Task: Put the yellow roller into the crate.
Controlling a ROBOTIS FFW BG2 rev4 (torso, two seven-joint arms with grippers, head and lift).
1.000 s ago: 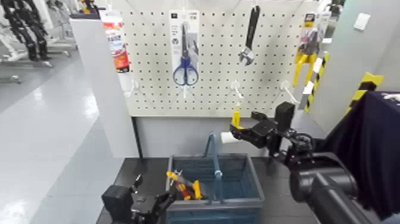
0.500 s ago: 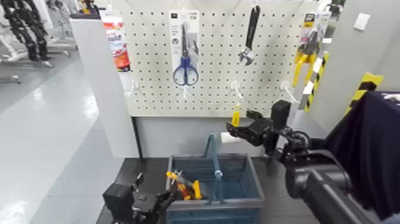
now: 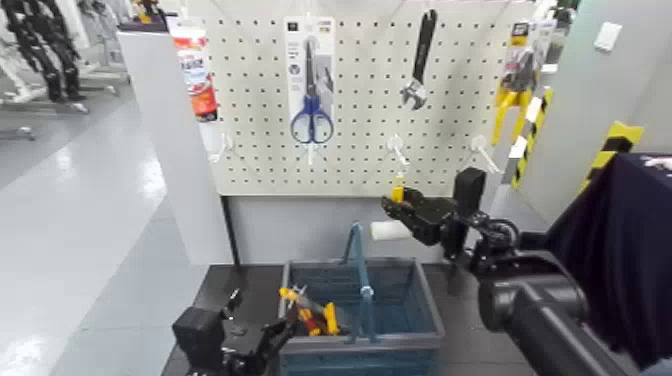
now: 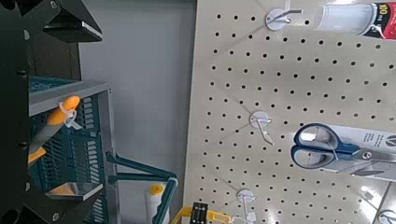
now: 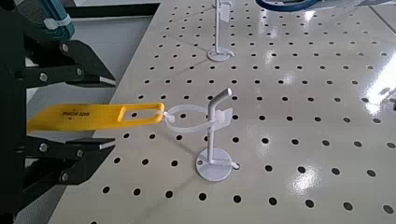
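Yellow handle of roller [image 3: 397,187] between my right gripper's closing fingers, not yet clamped, white sleeve [image 3: 385,231] below it, hanging above crate [image 3: 425,300], over its far right corner, just in front of pegboard [image 3: 360,100]. In right wrist view, handle [image 5: 93,116] sits between both fingers [image 5: 65,65], its loop close to peg hook [image 5: 213,131]. Pliers [image 3: 308,312] lie inside crate, left of handle bar [image 3: 358,265]. Left gripper [image 3: 262,345] low beside crate's near left corner, fingers spread, gripping nothing I can see. Scissors [image 3: 311,85] and wrench [image 3: 420,60] hang on pegboard above crate.
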